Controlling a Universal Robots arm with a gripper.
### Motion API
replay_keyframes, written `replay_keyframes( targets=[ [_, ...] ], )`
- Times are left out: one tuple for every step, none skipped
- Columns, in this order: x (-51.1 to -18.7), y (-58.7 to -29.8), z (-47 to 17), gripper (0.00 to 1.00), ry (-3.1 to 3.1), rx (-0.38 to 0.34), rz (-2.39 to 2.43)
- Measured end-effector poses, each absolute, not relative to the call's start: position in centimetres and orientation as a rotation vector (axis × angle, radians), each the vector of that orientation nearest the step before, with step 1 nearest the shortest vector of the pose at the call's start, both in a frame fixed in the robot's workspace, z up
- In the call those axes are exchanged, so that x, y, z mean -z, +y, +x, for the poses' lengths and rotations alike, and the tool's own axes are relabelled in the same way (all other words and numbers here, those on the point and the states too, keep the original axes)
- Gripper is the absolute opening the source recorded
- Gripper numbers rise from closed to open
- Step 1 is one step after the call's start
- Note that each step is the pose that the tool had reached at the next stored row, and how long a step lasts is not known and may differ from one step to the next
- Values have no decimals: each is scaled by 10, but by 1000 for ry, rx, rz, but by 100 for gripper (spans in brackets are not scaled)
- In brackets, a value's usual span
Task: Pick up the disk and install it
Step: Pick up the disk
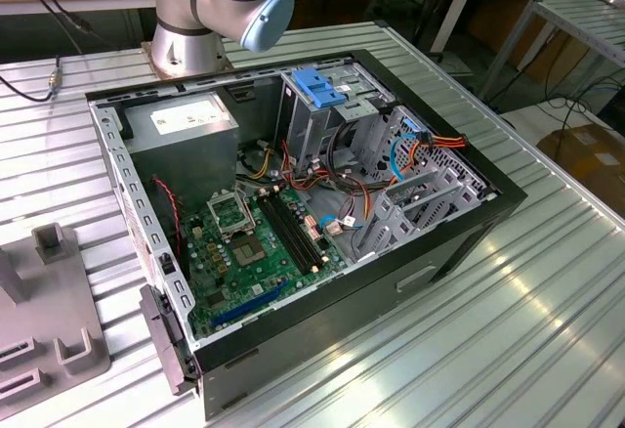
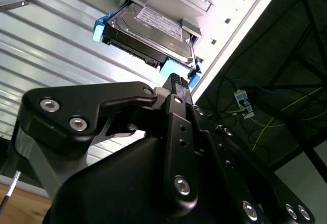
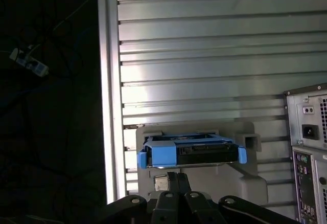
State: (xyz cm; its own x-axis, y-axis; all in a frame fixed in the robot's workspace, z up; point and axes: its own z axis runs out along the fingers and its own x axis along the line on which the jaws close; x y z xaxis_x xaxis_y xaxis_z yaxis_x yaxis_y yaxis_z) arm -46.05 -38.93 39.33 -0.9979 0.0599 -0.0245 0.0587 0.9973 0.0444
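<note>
Gripper: black metal linkage with both fingers drawn together and nothing between them. In both wrist views its tip stands just beside the disk; contact cannot be judged.

Disk: flat dark-grey metal rectangle with a white printed label and blue plastic rails. It lies in a pale grey moulded holder on the table, near the table's edge and close to the case.

Exterior view, from its left to its right:
- Holder: matte grey, with blocky upright posts.
- Arm: smooth silver tube with a light-blue joint cap, based behind the case.
- Case: black shell, lying open.
- Power supply: grey box with a white label, in the case's far corner.
- Board: green, with black slots, on the case floor.
- Cage: perforated bare metal, topped by a blue latch.
- Cables: red, orange and blue, looped beside the cage.
- Table: ribbed aluminium, glossy, with streaked reflections.
</note>
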Motion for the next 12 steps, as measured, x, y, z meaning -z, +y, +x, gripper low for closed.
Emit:
replay_keyframes(
  targets=[
    [-393,-389,-460,10,3114,-68,80],
    [-393,-389,-460,10,3115,-68,68],
    [-393,-389,-460,10,3116,-69,38],
    [-393,-389,-460,10,3116,-69,3],
    [-393,-389,-460,10,3117,-70,-25],
    [-393,-389,-460,10,3117,-70,-47],
    [-393,-389,-460,10,3117,-70,-64],
    [-393,-389,-460,10,3116,-70,-75],
    [-393,-389,-460,10,3116,-70,-90],
    [-393,-389,-460,10,3116,-70,-101],
    [-393,-389,-460,10,3116,-71,-122],
    [-393,-389,-460,10,3115,-71,-135]
  ],
)
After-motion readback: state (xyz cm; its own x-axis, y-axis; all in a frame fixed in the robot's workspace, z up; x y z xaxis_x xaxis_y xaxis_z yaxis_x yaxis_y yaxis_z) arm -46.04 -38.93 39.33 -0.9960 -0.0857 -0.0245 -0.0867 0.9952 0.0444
